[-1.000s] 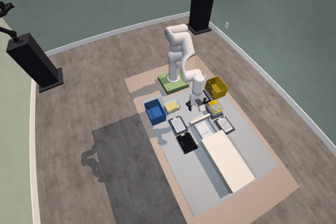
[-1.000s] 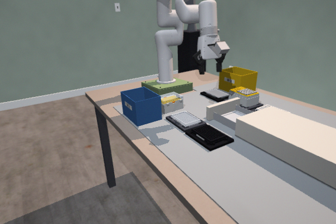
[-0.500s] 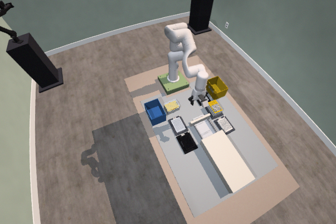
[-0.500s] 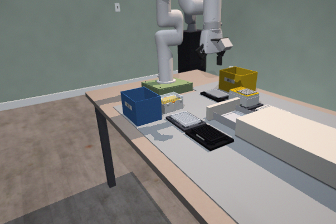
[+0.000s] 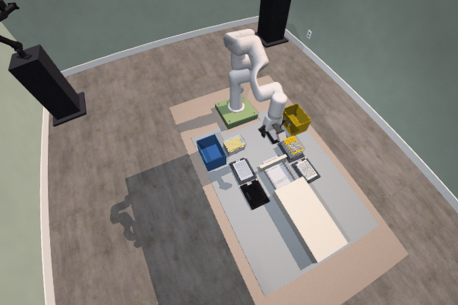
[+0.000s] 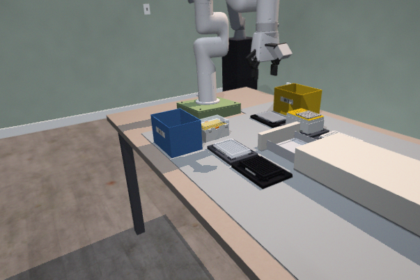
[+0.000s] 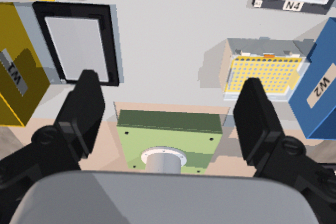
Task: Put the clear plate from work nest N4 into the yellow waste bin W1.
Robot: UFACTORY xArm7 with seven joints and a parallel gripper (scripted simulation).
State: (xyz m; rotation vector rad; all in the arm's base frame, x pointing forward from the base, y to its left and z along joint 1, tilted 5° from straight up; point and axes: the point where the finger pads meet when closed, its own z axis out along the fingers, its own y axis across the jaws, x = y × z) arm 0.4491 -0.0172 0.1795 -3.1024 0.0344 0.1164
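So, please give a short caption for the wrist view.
Open gripper empty above green base plate, between yellow bin and blue bin.

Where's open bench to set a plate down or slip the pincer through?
Open mat: the strip between the black plate and the long cream cooler, running to the near bench edge; also the patch between the green base plate and the clear plate. Crowded: the yellow bin, yellow-topped tip box and cooler drawer.

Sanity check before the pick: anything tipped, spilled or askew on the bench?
Nothing stands out. The yellow bin and blue bin stand upright on the bench, the plates lie flat in their nests, and both tip boxes sit square. The gripper hangs above the bench with its jaws open, holding nothing.
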